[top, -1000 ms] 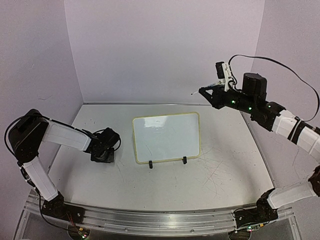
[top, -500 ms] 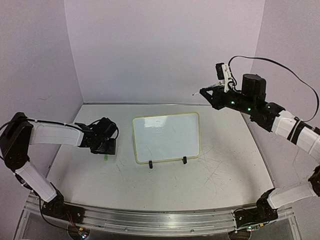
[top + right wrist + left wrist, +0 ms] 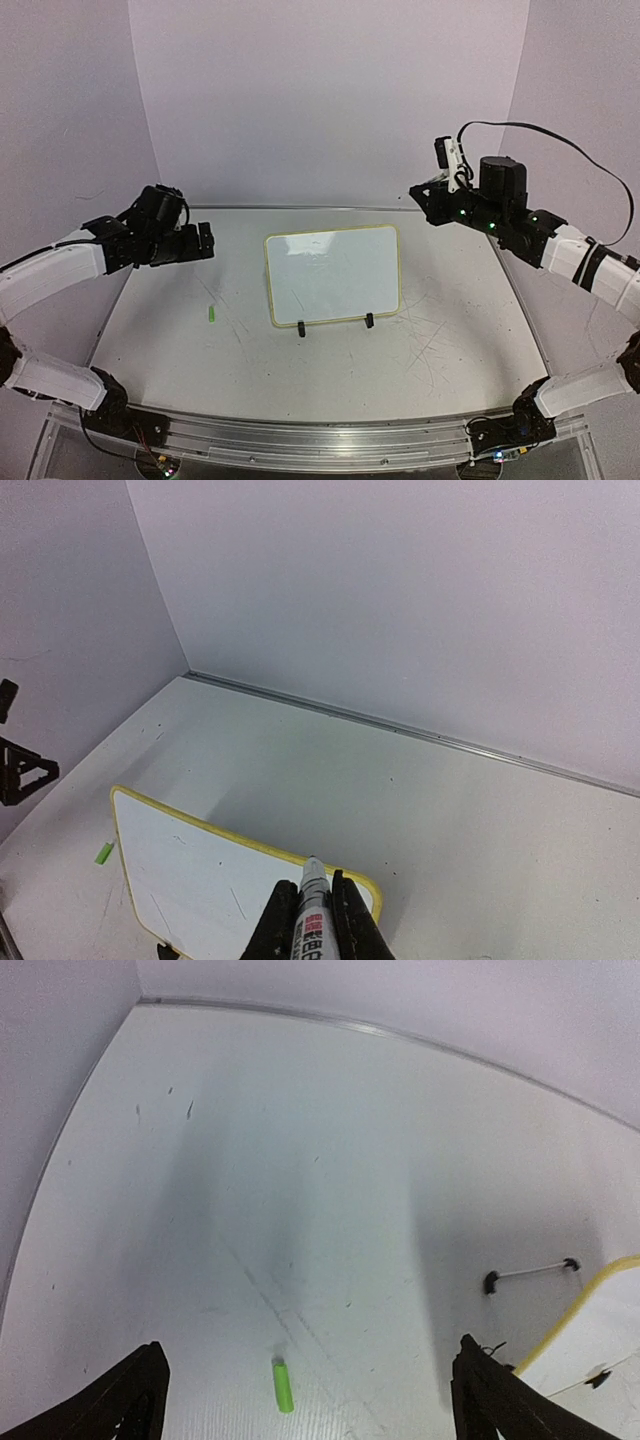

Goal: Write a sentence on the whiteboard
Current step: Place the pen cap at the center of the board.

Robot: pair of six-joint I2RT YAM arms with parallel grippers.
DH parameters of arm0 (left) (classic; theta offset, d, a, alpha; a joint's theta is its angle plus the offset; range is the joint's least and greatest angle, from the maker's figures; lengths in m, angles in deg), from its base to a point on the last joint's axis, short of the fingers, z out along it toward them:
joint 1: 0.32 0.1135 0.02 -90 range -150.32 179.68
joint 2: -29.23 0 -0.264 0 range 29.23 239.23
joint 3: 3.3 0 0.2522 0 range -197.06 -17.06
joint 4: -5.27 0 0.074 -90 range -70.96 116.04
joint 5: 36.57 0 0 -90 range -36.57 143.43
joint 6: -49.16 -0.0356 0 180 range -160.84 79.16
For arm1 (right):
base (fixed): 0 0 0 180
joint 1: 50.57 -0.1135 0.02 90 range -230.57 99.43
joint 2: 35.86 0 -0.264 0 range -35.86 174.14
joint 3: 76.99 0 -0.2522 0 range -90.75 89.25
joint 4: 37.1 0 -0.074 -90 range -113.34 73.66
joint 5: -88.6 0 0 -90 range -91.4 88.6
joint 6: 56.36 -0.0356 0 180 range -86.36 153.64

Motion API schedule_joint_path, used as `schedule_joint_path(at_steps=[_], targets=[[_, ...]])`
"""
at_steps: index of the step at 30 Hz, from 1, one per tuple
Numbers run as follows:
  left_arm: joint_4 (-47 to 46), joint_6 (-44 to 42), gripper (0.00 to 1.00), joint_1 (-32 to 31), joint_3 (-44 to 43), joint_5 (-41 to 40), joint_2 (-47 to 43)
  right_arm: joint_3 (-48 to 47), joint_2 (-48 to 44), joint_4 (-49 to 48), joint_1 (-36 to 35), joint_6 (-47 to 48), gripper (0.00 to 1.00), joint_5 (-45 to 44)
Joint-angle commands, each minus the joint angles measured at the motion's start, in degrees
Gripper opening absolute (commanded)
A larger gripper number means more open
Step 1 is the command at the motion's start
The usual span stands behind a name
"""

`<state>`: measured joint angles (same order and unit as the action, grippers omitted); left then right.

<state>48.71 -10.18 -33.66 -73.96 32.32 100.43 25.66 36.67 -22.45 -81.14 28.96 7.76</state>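
The whiteboard (image 3: 333,274) lies in the middle of the table with its yellow rim and two black clip feet toward me. Its face (image 3: 196,872) shows only faint scuffs, and no sentence is in view on it. My right gripper (image 3: 421,192) hovers above the board's far right corner. In the right wrist view the right gripper (image 3: 313,882) is shut on a white marker (image 3: 313,912) whose tip points forward. My left gripper (image 3: 202,243) hangs open well above the table's left side. A small green cap (image 3: 283,1385) lies on the table below, between the left gripper's (image 3: 305,1400) spread fingers.
The green cap (image 3: 211,314) lies left of the board. Pale walls close in the table at the back and on both sides. A metal rail (image 3: 320,445) runs along the near edge by the arm bases.
My left gripper has opened, risen and drawn back to the left, and the green cap now lies on the table. The right arm has shifted slightly with the marker.
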Motion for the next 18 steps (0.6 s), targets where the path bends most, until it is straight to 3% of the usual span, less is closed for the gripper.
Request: schedule_joint_path(at_steps=[1, 8, 14, 18], targets=[[-10.3, -5.5, 0.99, 2.3, 3.6, 8.5, -11.5, -0.1, -1.1, -2.3, -0.2, -3.5, 0.0, 0.2], [-30.0, -7.0, 0.99, 10.9, 13.8, 37.7, -12.0, 1.9, -1.4, -5.0, -4.2, -1.8, 0.0, -0.1], [-42.8, -5.7, 0.99, 13.1, 19.3, 50.3, -8.5, 0.9, 1.4, -6.8, -12.5, -2.0, 0.0, -4.0], [-48.2, -3.4, 0.96, 13.2, 19.7, 54.1, -3.4, 0.0, 3.4, -8.3, -17.5, -1.7, 0.0, -6.3]])
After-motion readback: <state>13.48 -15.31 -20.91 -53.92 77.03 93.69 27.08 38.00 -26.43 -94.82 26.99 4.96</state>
